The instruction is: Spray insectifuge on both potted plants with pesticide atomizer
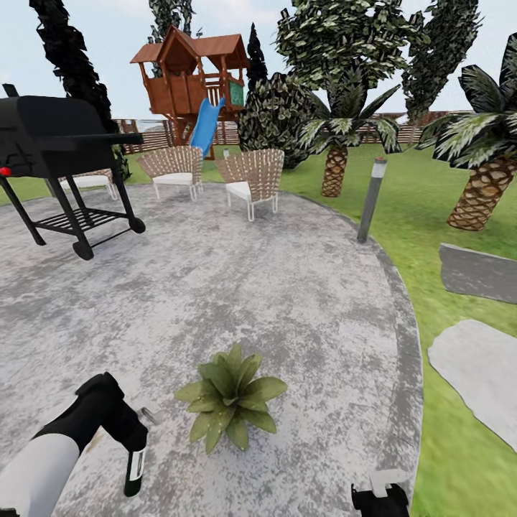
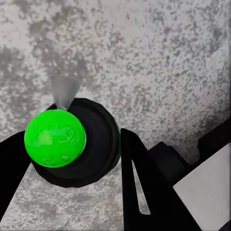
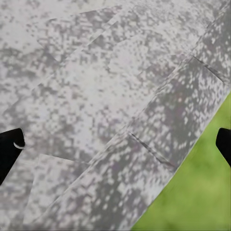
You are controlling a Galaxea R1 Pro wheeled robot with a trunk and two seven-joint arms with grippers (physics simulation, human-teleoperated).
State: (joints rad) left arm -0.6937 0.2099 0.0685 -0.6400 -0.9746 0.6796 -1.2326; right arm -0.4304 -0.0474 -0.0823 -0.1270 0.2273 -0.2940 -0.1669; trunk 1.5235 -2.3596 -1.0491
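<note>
Left gripper [image 1: 133, 445] clamped on pesticide atomizer [image 1: 134, 470], just beside potted plant [image 1: 230, 395].
Risk: nozzle aimed off the leaves leaves coverage incomplete; bottle may slip. Right gripper [image 3: 115, 144] spread wide, holding nothing.

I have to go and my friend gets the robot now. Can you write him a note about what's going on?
Left pincer: shut on the spray bottle, held upright just left of the potted plant on the grey paving.
Right pincer: open, holding nothing, over the paving's edge by the grass.
Done: bottle picked up and brought to one plant.
Left: spray this plant all over, then find the second plant and spray it too.
</note>
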